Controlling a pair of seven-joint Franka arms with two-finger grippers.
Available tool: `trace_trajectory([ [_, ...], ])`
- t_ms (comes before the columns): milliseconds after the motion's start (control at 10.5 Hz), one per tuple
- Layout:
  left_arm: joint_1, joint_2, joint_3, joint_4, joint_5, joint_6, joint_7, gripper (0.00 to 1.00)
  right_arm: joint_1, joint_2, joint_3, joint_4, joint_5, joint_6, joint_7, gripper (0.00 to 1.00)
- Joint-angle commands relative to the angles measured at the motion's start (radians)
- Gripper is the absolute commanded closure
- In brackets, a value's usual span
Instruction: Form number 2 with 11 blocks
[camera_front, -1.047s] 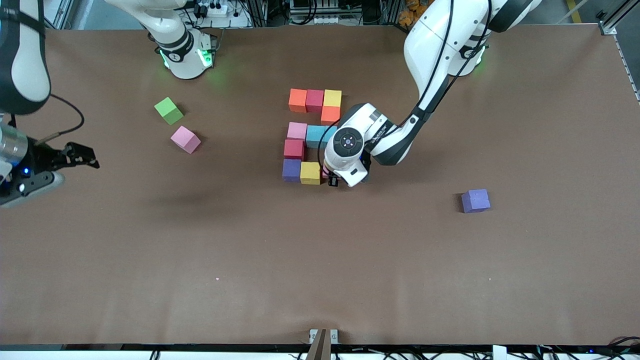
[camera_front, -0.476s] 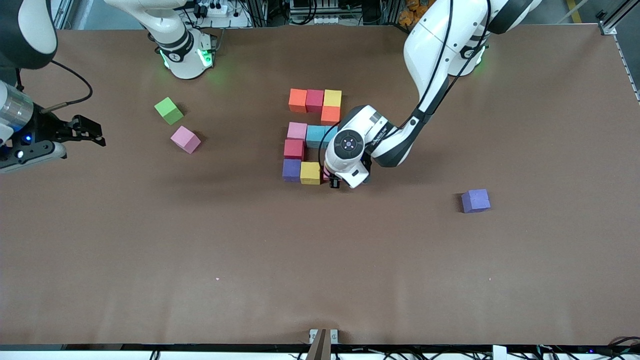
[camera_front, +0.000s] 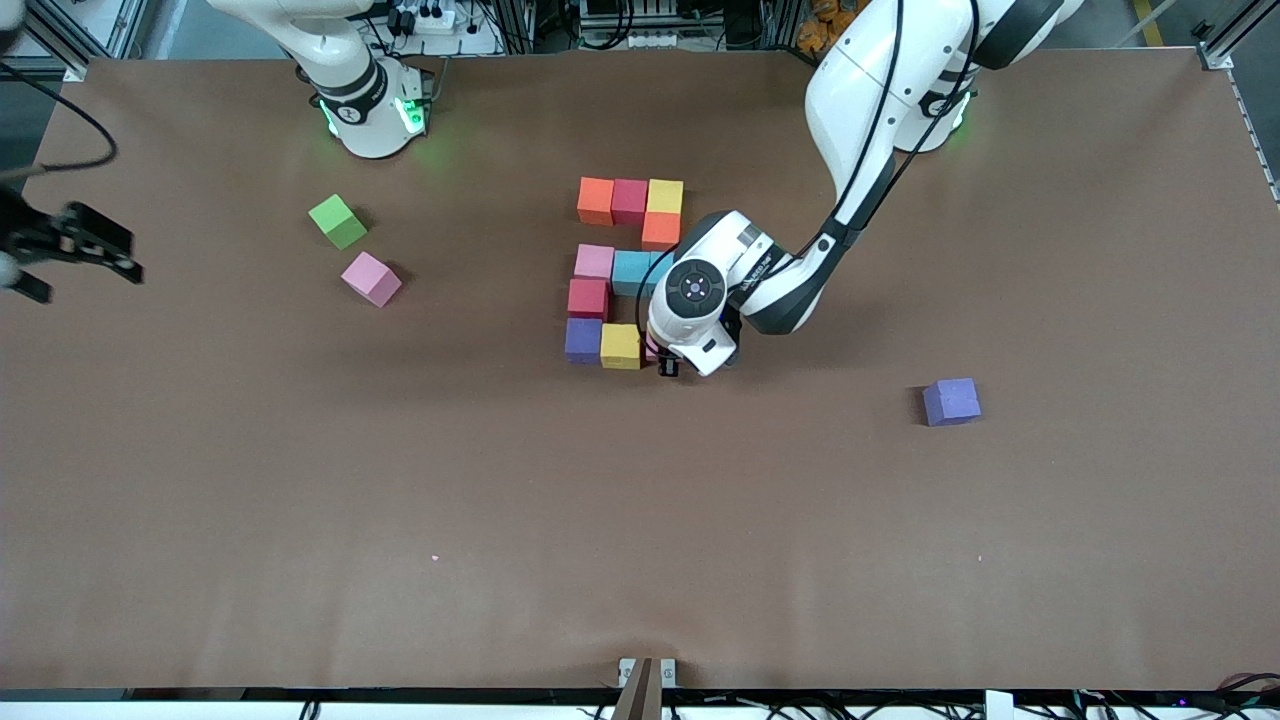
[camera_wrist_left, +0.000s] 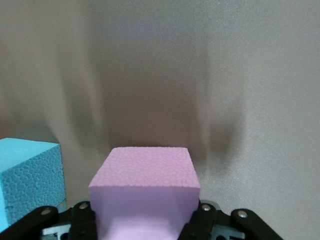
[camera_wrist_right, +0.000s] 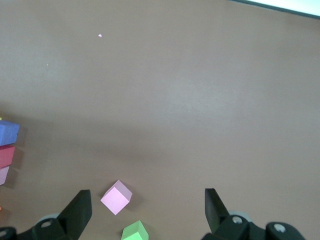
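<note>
Blocks for the number 2 (camera_front: 622, 270) are nearly all in place at mid-counter (camera_front: 640, 520); by my reading only the last corner is left.

Well off from the digit toward the right arm's end, the right claw (camera_wrist_right: 146, 192) hangs over the counter's edge, spread wide and empty; that arm is moving. Between it and the digit lie a green cube (camera_front: 337, 221) and, just nearer the camera, a loose pink block (camera_front: 371, 278). Neither touches the digit.

The digit itself has:
- a farthest row of orange (camera_front: 595, 200), red (camera_front: 629, 200) and yellow (camera_front: 665, 195)
- a second orange (camera_front: 660, 231) under the yellow
- a middle row of pink (camera_front: 594, 261) and blue (camera_front: 632, 270), its end hidden under the left wrist
- a red (camera_front: 588, 298) below the pink
- a nearest row of purple (camera_front: 582, 340) and yellow (camera_front: 620, 346)

The left claw (camera_wrist_left: 144, 215) is down at that nearest row's open end, beside the yellow. It is narrowed onto a pink block (camera_wrist_left: 145, 170), with a finger on each side. Whether this block has reached the counter I cannot tell. Releasing it there should finish the digit.

A loose purple block (camera_front: 951, 401) sits well apart from the digit toward the left arm's end.
</note>
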Motion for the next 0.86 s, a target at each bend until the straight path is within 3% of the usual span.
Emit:
trace_trajectory([
  [0,-0.023,0.028,0.01,0.024,0.048,0.006,-0.024,0.25,-0.015,0.001,-0.023,0.052,0.009,-0.039,0.025,0.0],
  [95,-0.023,0.02,0.01,0.024,0.056,0.006,-0.023,0.0,-0.015,0.001,-0.026,0.061,0.01,-0.04,0.101,0.0],
  [285,-0.014,-0.004,0.006,0.029,0.057,0.004,-0.008,0.0,-0.006,0.003,-0.025,0.114,-0.003,-0.071,0.183,0.0],
  [761,-0.003,-0.101,-0.004,0.07,0.051,0.004,0.009,0.0,-0.005,0.011,-0.025,0.113,-0.004,-0.071,0.203,0.0],
])
